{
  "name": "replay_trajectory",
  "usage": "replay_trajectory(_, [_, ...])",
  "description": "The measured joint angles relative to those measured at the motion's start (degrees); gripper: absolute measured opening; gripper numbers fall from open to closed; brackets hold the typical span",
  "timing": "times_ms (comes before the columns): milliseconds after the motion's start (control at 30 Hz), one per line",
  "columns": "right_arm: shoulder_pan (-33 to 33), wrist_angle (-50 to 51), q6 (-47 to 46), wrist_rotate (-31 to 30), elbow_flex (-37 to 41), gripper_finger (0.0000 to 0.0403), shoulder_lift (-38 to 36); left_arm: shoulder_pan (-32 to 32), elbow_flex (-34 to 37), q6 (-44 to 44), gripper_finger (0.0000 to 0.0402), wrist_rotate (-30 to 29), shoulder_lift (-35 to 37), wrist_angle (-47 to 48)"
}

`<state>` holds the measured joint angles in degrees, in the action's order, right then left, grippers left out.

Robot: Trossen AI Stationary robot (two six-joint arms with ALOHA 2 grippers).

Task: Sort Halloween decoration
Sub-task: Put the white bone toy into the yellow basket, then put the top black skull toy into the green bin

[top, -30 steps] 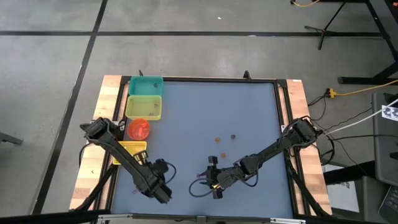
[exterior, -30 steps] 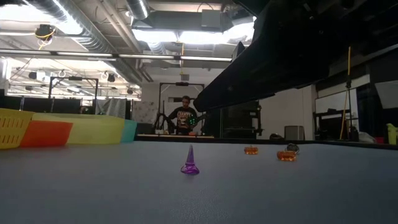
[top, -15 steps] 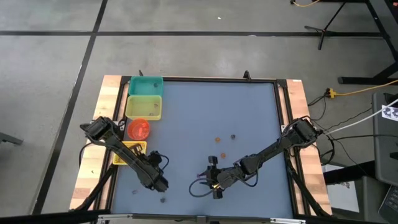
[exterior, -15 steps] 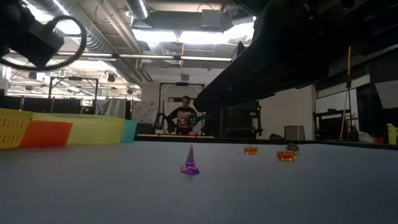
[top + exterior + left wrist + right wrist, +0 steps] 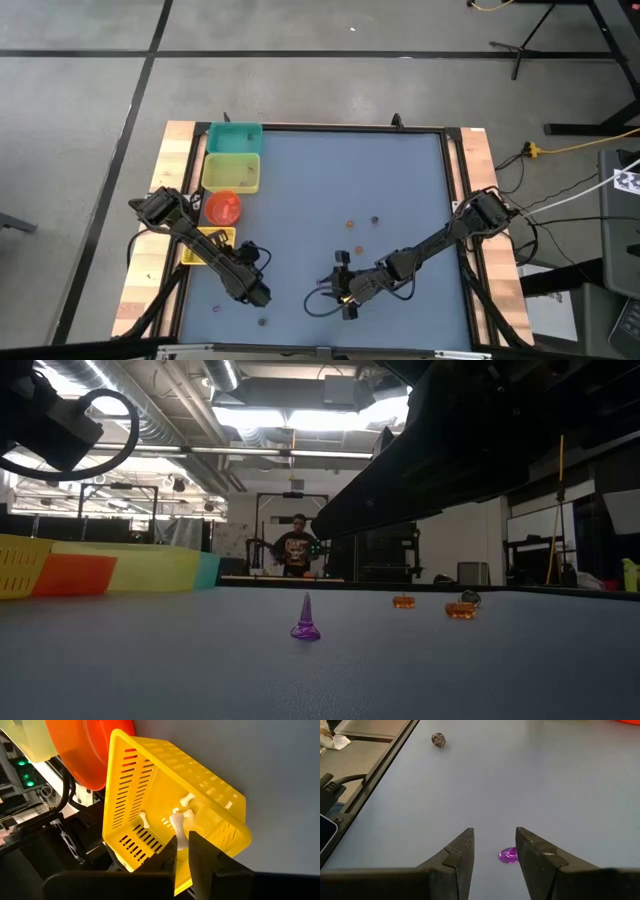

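The left gripper (image 5: 182, 851) hangs above the near-left part of the blue table (image 5: 330, 190), with its fingers over the yellow slotted bin (image 5: 170, 800). Its fingers are clamped on a white bone-shaped stick (image 5: 179, 826), which stands up between them. Three more white bones (image 5: 144, 819) lie inside that bin.

The right gripper (image 5: 493, 851) sits low over the near-centre of the table. Its fingers stand apart and hold nothing. A small purple trinket (image 5: 509, 855) lies on the table in the gap just ahead of the fingertips; its right end is hidden behind the right-hand finger.

Remaining decorations on the table:
- A purple cone (image 5: 305, 618), upright, near the middle in the low view.
- Two orange round pieces (image 5: 403, 601), further back on the table, near each other.
- A small dark round piece (image 5: 438, 739), near the table edge, well apart from the right gripper.

Bins stand along the left edge: a teal bin (image 5: 233, 137), a pale yellow bin (image 5: 231, 172) and an orange bowl (image 5: 223, 207), in a row with the yellow slotted bin.

A person (image 5: 297, 546) stands in the room beyond the table.
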<state>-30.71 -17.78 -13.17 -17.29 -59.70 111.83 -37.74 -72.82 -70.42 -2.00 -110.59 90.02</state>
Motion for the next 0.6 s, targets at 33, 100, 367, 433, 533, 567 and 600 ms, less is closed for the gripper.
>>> replay_trajectory(33, [0.0,0.0,0.0,0.0,0.0,0.0144,0.0,0.0,0.0,0.0,0.0026,0.0,0.0,0.0])
replay_trajectory(100, [0.0,0.0,0.0,0.0,0.0,0.0144,0.0,0.0,0.0,-0.1,0.0041,0.0,0.0,0.0])
replay_trajectory(367, [0.0,0.0,0.0,0.0,0.0,0.0144,0.0,0.0,0.0,-2.9,0.0112,-0.2,0.0,0.0])
replay_trajectory(433, [0.0,0.0,0.0,0.0,0.0,0.0144,0.0,0.0,0.0,-3.0,0.0126,-0.2,0.0,0.0])
replay_trajectory(533, [0.0,0.0,0.0,0.0,0.0,0.0144,0.0,0.0,0.0,-3.0,0.0143,-0.2,0.0,0.0])
replay_trajectory(567, [0.0,0.0,0.0,0.0,0.0,0.0144,0.0,0.0,0.0,-3.0,0.0147,-0.2,0.0,0.0])
replay_trajectory(600, [0.0,0.0,0.0,0.0,0.0,0.0144,0.0,0.0,0.0,-3.0,0.0151,-0.2,0.0,0.0])
